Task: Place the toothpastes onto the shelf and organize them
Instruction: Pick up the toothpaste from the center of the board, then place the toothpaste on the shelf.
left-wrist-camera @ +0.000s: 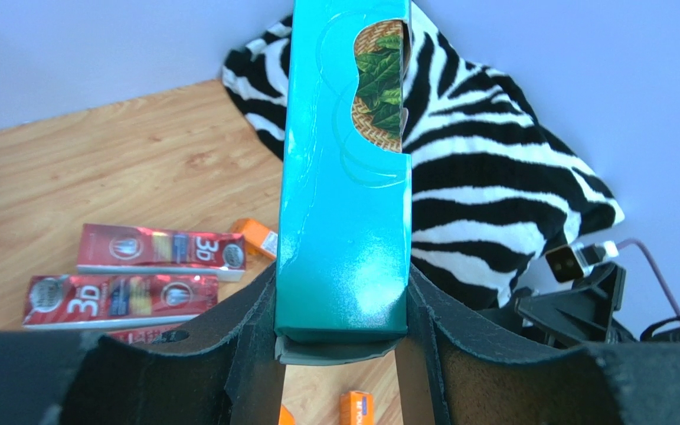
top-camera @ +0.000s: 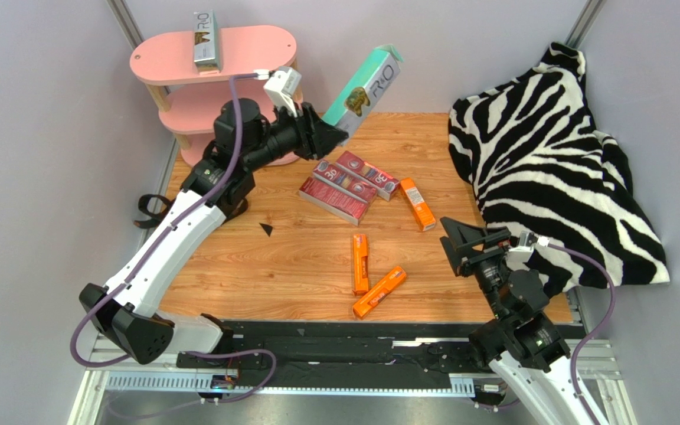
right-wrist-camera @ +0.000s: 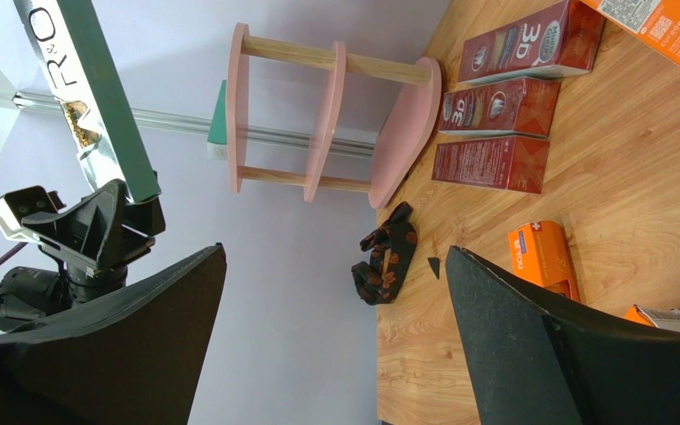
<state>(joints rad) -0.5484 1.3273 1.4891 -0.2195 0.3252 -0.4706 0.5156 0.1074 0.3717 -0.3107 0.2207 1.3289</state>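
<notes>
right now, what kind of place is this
Likely a robot test cell: plain grey walls box in a wooden table, with a left arm and right arm bolted at its near edge and a pink shelf as a prop.

A robot test cell, lab-like; plain pale walls [top-camera: 42,133] box in a wooden surface [top-camera: 299,266]; bare aluminium posts [top-camera: 124,22] stand at the back corners; a left arm [top-camera: 171,239] and a right arm [top-camera: 521,310] are bolted by a black rail [top-camera: 361,336]; purple cables [top-camera: 234,115] trail loose.
</notes>
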